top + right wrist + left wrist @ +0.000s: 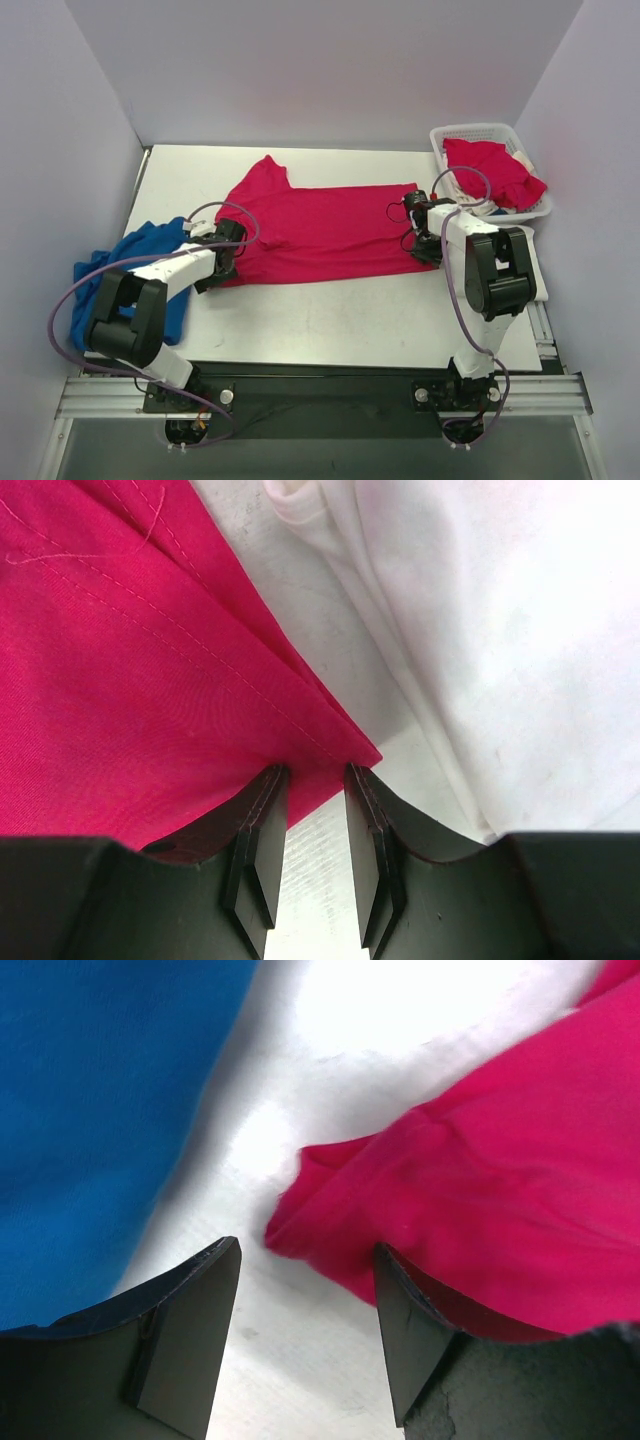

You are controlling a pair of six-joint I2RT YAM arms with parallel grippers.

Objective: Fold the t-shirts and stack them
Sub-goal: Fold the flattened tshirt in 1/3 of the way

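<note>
Your left gripper (307,1250) stands spread, a bunched corner of the red t-shirt (320,230) just ahead of its fingertips; your right gripper (310,770) sits narrowed, gap showing, straddling the hem corner. Light, limp cloth, likely to sag: bite deep on the stitched hem

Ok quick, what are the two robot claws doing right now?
Left gripper: open, holding nothing.
Right gripper: nearly closed around the red t-shirt corner; whether it grips cannot be told.
</note>
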